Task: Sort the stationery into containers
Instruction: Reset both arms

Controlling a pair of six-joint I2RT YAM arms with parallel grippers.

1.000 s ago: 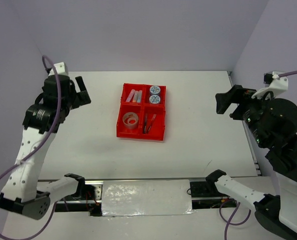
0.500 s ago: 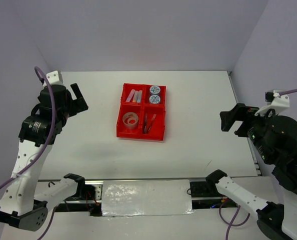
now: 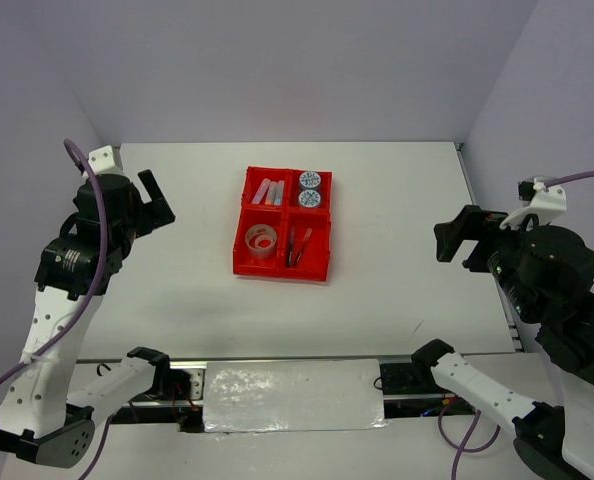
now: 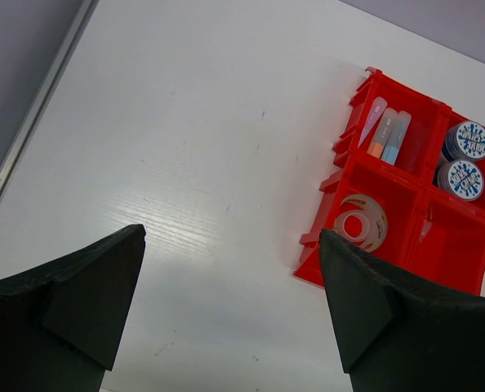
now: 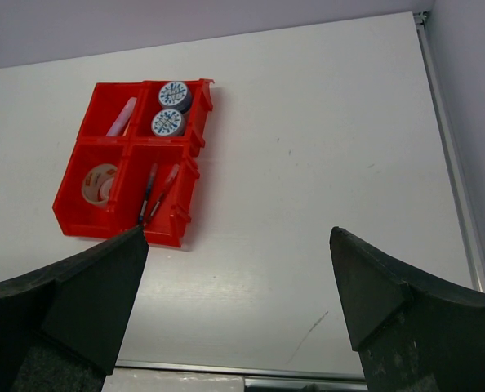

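Observation:
The containers are the compartments of one red tray mid-table, and all the stationery I can see lies inside it. Highlighters fill the far-left compartment, two blue-white rolls the far-right, tape rings the near-left, pens the near-right. My left gripper hovers open well left of the tray, with nothing in it. My right gripper hangs open far to the tray's right, also with nothing between its fingers. In the left wrist view the tray sits off to the right of the gripper; in the right wrist view the tray sits up and left of the gripper.
White tabletop surrounds the tray on all sides. Grey walls close the back and both sides. A metal rail runs along the right table edge, and the arm bases with a foil-covered strip line the near edge.
Both arms have pulled back from the table's middle: the left sank slightly left, the right dropped toward the near right. Both grippers stayed open. The tray's contents have not moved.

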